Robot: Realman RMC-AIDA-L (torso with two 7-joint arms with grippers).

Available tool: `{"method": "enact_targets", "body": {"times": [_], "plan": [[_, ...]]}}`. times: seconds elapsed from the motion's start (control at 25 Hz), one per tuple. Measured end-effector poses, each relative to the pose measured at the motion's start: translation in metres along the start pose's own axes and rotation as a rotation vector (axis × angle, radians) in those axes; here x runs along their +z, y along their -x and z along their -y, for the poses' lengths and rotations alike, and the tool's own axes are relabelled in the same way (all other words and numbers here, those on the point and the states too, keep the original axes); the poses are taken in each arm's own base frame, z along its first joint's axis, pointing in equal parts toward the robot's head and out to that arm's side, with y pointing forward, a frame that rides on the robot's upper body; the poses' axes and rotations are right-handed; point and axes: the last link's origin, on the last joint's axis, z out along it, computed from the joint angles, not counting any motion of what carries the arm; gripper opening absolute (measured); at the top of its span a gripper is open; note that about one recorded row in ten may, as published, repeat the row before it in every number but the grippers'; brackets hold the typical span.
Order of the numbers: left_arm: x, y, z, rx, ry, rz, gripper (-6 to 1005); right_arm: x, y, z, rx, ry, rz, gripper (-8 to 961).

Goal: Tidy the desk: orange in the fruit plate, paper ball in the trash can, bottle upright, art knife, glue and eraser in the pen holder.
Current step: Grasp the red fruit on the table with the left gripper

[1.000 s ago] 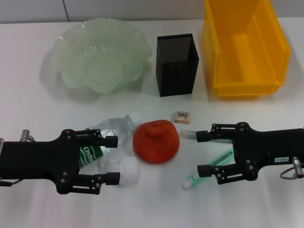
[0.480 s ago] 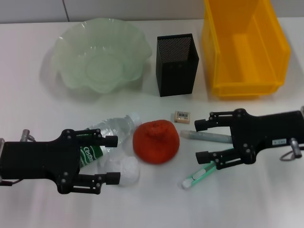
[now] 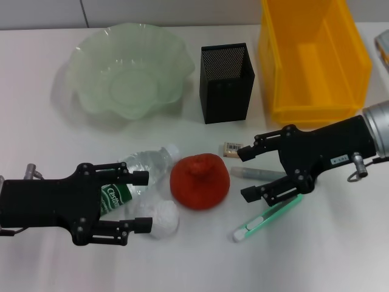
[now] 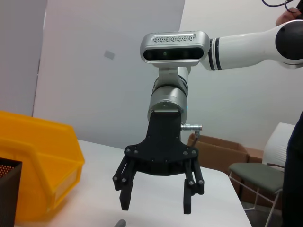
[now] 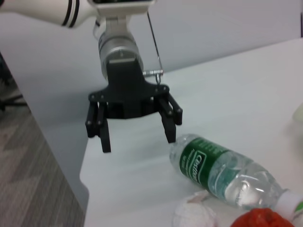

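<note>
both grippers flank the red-orange round fruit [image 3: 200, 181]: right gripper [image 3: 246, 173], fingers spread, straddles the slim grey glue stick [image 3: 262, 174]; left gripper [image 3: 141, 201] gapes empty beside it.

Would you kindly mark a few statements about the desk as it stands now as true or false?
1. The bottle lies on its side. True.
2. The orange sits in the fruit plate. False: it rests on the desk between the two hands.
3. The right hand is open, its fingers on either side of the glue. True.
4. The paper ball is in the trash can. False: it lies on the desk beside the open left hand.
5. The eraser is inside the pen holder. False: it lies on the desk in front of it.
</note>
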Motion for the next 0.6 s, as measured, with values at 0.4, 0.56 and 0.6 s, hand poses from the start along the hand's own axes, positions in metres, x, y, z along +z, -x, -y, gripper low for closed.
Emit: {"method": "enact_targets", "body": {"times": [0.4, 0.56, 0.6], "plan": [[0.0028, -0.0043, 0.0034, 0.012, -0.002, -0.008, 772, 0.0005, -0.0023, 0.0044, -0.011, -0.036, -0.022, 817], [0.0022, -0.0052, 0.0035, 0.017, -0.004, -0.01, 771, 0.0014, -0.0044, 0.0057, -0.01, -0.048, -0.033, 817], [0.0022, -0.0052, 0.0035, 0.017, -0.004, -0.01, 771, 0.0014, -0.0044, 0.0057, -0.01, -0.048, -0.033, 816]]}}
